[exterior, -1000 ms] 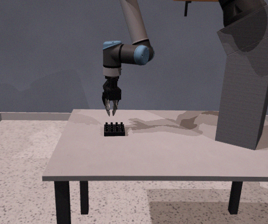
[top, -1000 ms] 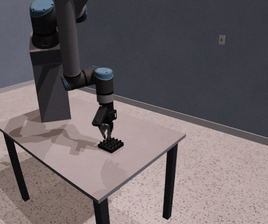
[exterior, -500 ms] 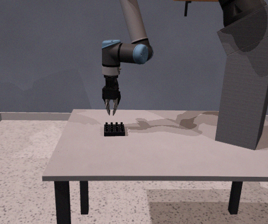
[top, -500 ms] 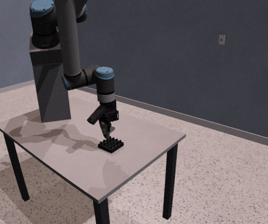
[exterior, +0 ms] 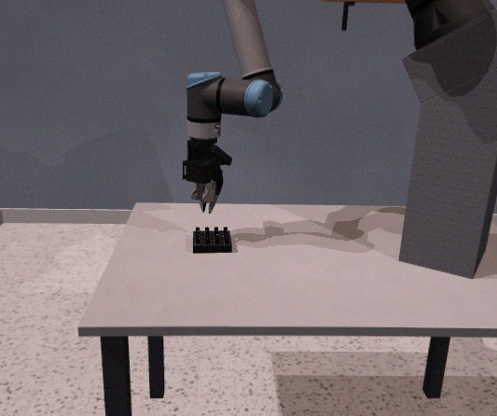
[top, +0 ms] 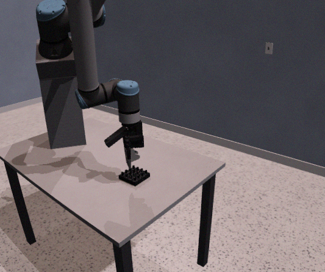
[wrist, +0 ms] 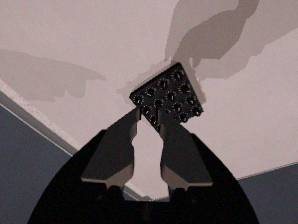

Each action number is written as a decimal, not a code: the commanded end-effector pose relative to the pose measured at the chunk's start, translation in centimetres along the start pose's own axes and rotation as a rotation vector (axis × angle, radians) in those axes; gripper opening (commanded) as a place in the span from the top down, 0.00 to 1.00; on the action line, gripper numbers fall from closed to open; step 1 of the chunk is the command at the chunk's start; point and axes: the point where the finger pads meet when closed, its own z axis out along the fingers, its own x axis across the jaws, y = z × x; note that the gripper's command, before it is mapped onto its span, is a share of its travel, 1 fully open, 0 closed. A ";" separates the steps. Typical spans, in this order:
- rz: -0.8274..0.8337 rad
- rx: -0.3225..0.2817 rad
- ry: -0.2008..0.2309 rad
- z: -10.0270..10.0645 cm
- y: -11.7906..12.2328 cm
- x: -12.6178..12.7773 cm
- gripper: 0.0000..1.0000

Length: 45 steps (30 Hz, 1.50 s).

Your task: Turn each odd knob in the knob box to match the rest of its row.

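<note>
Four table legs' worth of detail aside, one arm (top: 85, 46) (exterior: 246, 37) reaches from a tall grey stand (top: 63, 116) (exterior: 456, 187) in the top view, its last section pointing down. The black knob box (top: 134, 182) (exterior: 212, 249) (wrist: 167, 89) lies flat on the pale worktop (top: 176, 164) (exterior: 297, 289) (wrist: 90, 40), its short knobs (top: 134, 168) (exterior: 215, 229) (wrist: 178, 75) standing upright. The end effector (top: 129, 168) (exterior: 207, 212) (wrist: 148, 107) appears at the box's far edge. A small plate (top: 269, 48) is fixed to the dark wall (top: 194, 61) (exterior: 111, 93).

In the exterior view, the end effector hangs above the box, with a clear space between its tips and the knobs. The tips are slightly apart. The box sits well apart from the stand, and the arm's shadow stretches over the worktop between them.

In the wrist view, the two fingers come in from the lower edge, a narrow gap between their tips and nothing clamped there. The box is turned at an angle beyond them, and the fingers hide part of its lower side. Pale marks ring the knobs, but they are too small and dim to tell which mark each knob points at, or which row is which.
</note>
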 end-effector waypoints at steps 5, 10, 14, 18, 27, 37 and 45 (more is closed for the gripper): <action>0.224 0.004 0.000 -0.3 0.2 0.1 0.89; 0.296 0.004 0.000 -0.4 0.3 0.2 0.89; 0.342 0.004 0.000 -0.4 0.4 0.2 0.89; 0.364 0.004 0.000 -0.4 0.4 0.2 0.89; 0.370 0.004 0.000 -0.5 0.4 0.2 0.89; 0.370 0.004 0.000 -0.5 0.4 0.2 0.89; 0.370 0.004 0.000 -0.5 0.4 0.2 0.89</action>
